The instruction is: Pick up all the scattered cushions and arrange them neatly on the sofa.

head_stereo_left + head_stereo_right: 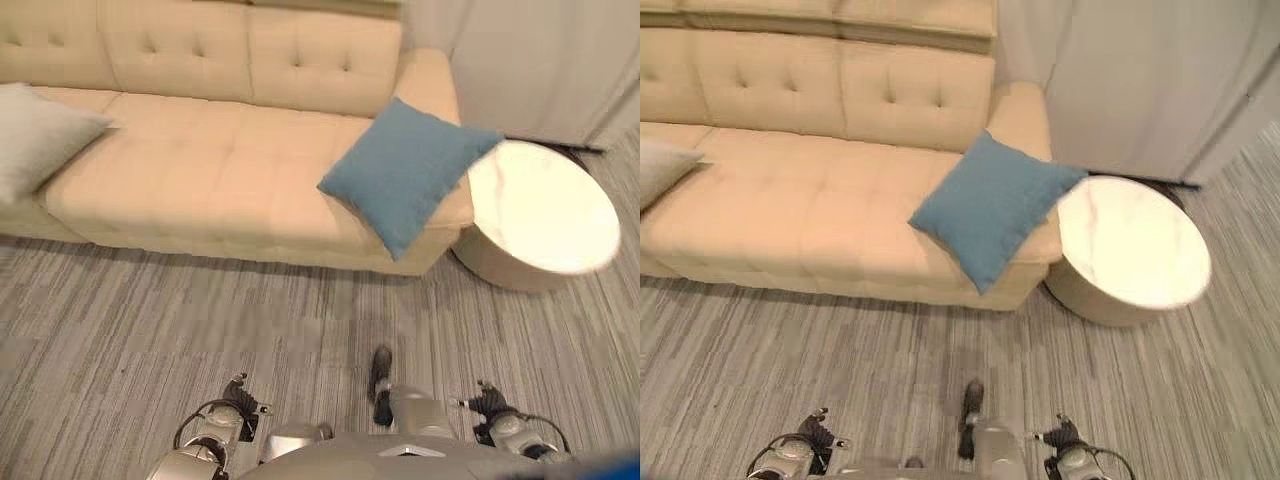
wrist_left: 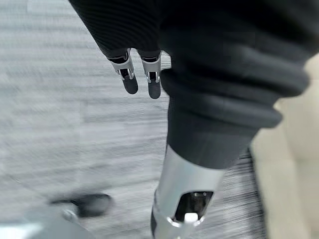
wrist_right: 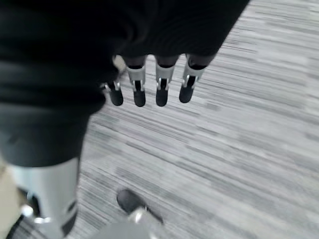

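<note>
A blue cushion (image 1: 405,170) stands on one corner at the right end of the cream sofa (image 1: 220,170), leaning against the armrest. A pale grey cushion (image 1: 35,135) lies on the seat at the sofa's left end. My left hand (image 2: 130,82) hangs over the grey carpet, fingers straight and holding nothing. In the right wrist view my right hand (image 3: 162,89) also hangs over the carpet with relaxed, empty fingers. Both hands are well short of the sofa.
A low round table with a white marbled top (image 1: 540,215) stands close to the sofa's right armrest. A pale curtain (image 1: 1140,80) hangs behind it. Striped grey carpet (image 1: 200,310) lies between me and the sofa.
</note>
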Robot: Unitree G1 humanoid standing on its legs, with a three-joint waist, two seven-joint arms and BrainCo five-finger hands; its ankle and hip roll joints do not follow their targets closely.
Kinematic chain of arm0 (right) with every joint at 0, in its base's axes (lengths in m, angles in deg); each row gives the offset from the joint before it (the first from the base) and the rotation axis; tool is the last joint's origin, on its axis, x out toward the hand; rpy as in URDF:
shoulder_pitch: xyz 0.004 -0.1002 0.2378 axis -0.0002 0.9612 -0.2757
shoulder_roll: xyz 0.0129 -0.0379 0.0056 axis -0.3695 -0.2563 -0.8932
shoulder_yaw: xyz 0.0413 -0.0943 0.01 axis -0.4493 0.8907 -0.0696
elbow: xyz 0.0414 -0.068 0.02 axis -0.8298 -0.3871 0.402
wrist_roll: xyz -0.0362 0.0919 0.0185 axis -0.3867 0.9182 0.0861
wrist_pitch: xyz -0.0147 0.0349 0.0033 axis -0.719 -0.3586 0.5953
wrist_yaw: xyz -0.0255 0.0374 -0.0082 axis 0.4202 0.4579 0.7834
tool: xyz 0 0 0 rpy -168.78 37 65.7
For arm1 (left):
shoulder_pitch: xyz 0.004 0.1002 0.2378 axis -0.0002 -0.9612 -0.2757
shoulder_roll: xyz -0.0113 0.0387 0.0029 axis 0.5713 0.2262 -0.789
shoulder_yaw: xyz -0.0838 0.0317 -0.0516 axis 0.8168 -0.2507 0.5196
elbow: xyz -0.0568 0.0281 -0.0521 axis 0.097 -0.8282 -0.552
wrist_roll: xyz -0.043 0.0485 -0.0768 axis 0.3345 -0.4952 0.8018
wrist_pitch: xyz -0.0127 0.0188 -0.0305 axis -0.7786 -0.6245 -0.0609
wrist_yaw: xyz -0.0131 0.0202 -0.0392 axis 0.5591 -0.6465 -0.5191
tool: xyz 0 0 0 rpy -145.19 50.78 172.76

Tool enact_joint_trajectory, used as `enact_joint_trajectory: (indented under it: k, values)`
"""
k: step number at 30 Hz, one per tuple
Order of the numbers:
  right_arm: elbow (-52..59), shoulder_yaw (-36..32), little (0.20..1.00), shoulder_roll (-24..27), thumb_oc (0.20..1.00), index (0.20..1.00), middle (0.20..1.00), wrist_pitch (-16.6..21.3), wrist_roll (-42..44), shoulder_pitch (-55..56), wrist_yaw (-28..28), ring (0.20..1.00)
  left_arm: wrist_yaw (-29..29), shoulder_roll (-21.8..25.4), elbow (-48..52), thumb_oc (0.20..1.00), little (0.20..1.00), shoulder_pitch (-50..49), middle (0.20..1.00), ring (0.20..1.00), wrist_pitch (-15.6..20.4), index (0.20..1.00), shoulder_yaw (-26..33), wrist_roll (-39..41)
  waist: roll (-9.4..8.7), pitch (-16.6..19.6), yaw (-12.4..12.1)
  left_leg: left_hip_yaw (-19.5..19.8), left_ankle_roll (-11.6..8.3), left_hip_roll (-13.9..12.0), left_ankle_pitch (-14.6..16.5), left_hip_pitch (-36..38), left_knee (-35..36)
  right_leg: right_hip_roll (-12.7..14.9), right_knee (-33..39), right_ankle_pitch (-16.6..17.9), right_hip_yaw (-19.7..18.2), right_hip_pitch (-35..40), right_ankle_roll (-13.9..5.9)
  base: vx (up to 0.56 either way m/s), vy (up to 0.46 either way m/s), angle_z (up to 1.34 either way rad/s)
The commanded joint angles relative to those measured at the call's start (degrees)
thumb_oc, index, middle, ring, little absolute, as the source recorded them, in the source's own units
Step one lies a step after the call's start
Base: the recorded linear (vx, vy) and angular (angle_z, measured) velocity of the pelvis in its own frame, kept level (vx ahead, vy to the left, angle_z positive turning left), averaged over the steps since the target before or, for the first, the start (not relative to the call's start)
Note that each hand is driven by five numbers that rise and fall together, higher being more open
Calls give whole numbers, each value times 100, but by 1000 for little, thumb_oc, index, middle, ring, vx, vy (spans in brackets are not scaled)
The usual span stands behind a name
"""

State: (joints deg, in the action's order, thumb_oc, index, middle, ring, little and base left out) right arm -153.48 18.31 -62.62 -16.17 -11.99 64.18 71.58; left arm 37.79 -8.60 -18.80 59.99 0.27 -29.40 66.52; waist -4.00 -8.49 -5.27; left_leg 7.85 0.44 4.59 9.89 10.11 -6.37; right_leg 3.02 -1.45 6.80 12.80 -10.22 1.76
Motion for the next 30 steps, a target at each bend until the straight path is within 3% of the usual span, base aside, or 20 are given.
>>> enact_joint_trajectory:
  k: [1, 2, 4, 5, 7, 10, 13, 15, 17, 18, 20, 22, 24, 25, 27, 29, 30]
  values:
    - [58, 13, 1000, 294, 1000, 1000, 1000, 171, 105, -341, 122, 1000, -8, 95, -86, 1000, 1000, 154, 1000, 1000, 46, 1000, -48, -146, -133, -253, -58, -401, -236, -223, -344, -1296, -1235, 36, 507, -390, 118, 844, -637, 93, -88, 45]
    - [55, 12, 1000, 297, 1000, 1000, 1000, 176, 144, -355, 124, 1000, -6, 96, -81, 1000, 1000, 176, 1000, 1000, 41, 1000, -58, -130, -156, -277, -61, -500, -233, -271, -356, -1506, -1441, 46, 549, -425, 138, 908, -615, 139, -61, 27]
    - [23, 9, 1000, 289, 1000, 1000, 1000, 175, 218, -350, 141, 1000, 6, 109, -94, 1000, 1000, 232, 1000, 1000, 10, 1000, -118, -157, -250, -298, -90, -758, -149, -330, -174, -1803, -1090, 89, 598, -539, 205, 1038, -629, 195, 33, 15]
    - [26, 5, 1000, 280, 1000, 1000, 1000, 179, 220, -336, 138, 1000, 3, 127, -122, 1000, 1000, 240, 1000, 1000, -2, 1000, -136, -190, -256, -283, -78, -805, -164, -368, -286, -1879, -681, 71, 605, -597, 209, 1101, -660, 276, 138, 16]
    - [40, 7, 1000, 231, 1000, 1000, 1000, 160, 239, -302, 138, 1000, 11, 215, -97, 1000, 1000, 242, 1000, 1000, -8, 1000, -134, -190, -232, -290, -154, -997, -241, -580, -844, -2137, -185, 2, 497, -886, 212, 1313, -625, 370, 301, 11]
    - [-4, -52, 1000, 109, 1000, 1000, 1000, 118, 85, -202, 84, 1000, -25, 274, -198, 1000, 1000, 72, 1000, 1000, -50, 1000, -14, -256, -187, -102, -194, -956, -83, -394, -723, -1706, 85, 199, -127, -988, 134, 1320, -755, 288, 380, -43]
    - [53, -25, 1000, 58, 1000, 1000, 1000, 70, -10, -253, 52, 1000, -21, 385, -155, 1000, 1000, 53, 1000, 1000, -75, 1000, 83, -228, -68, -183, -199, -977, 159, -319, -545, -1451, 63, 392, -1323, -772, 52, 764, -991, 106, 252, -42]
    - [90, -7, 1000, 71, 1000, 1000, 1000, 85, -62, -265, 56, 1000, -23, 396, -137, 1000, 1000, 13, 1000, 1000, -57, 1000, 109, -208, -4, -214, -233, -1028, 229, -283, -406, -1269, 64, 504, -1470, -737, 291, 528, -999, 119, 168, -15]
    - [106, 23, 1000, 100, 1000, 1000, 1000, 76, -118, -263, 65, 1000, -23, 395, -148, 1000, 1000, -21, 1000, 1000, -53, 1000, 141, -205, -6, -223, -245, -1066, 253, -209, -295, -1038, 131, 525, -980, -637, 652, 442, -920, 143, 43, -30]
    - [108, 24, 1000, 102, 1000, 1000, 1000, 76, -118, -260, 65, 1000, -23, 392, -148, 1000, 1000, -24, 1000, 1000, -53, 1000, 141, -205, 7, -247, -253, -1070, 251, -219, -275, -999, 131, 513, -978, -646, 648, 478, -921, 105, -10, -37]
    - [90, 22, 1000, 130, 1000, 1000, 1000, 52, -188, -256, 78, 1000, -23, 387, -176, 1000, 1000, -39, 1000, 1000, -38, 1000, 174, -201, -6, -235, -265, -1138, 187, -223, -226, -867, 171, 605, -449, -486, 1107, 510, -965, 123, -65, -27]
    - [76, 28, 1000, 145, 1000, 1000, 1000, 51, -182, -224, 77, 1000, -5, 362, -186, 1000, 1000, -47, 1000, 1000, -28, 1000, 118, -247, -40, -206, -179, -1113, 152, -197, -231, -830, 190, 447, -261, -436, 810, 563, -930, 130, -114, -23]
    - [45, 13, 1000, 165, 1000, 1000, 1000, 57, -170, -207, 107, 1000, -26, 320, -165, 1000, 1000, -35, 1000, 1000, -7, 1000, 106, -245, -65, -160, -182, -1172, 91, -220, -205, -806, 187, 420, 21, -364, 873, 706, -935, 116, -148, 6]
    - [14, -30, 1000, 207, 1000, 1000, 1000, 113, -49, -131, 126, 1000, -55, 242, -125, 1000, 1000, 21, 1000, 1000, 1, 1000, -4, -304, -90, -98, -60, -1247, -102, -334, -145, -918, -104, 253, 438, -385, 807, 1002, -821, 82, -115, 26]
    - [-6, -29, 1000, 231, 1000, 1000, 1000, 126, -29, -123, 144, 1000, -62, 196, -113, 1000, 1000, 48, 1000, 1000, -9, 1000, -31, -303, -82, -118, -53, -1221, -145, -359, -110, -971, -307, 188, 582, -391, 726, 1125, -784, 60, -89, 7]
    - [0, -26, 1000, 234, 1000, 1000, 1000, 144, 3, -134, 154, 1000, -62, 161, -98, 1000, 1000, 73, 1000, 1000, 2, 1000, -39, -246, -88, -117, -61, -991, -194, -311, -186, -1084, -388, 156, 645, -442, 629, 1149, -751, -7, -6, -38]
    - [1, 15, 1000, 266, 1000, 1000, 1000, 169, -1, -179, 183, 1000, -30, 112, -66, 1000, 1000, 119, 1000, 1000, 17, 1000, -72, -153, -77, -159, -115, -608, -244, -235, -274, -1291, -310, 147, 645, -487, 523, 1138, -745, -38, 49, -34]
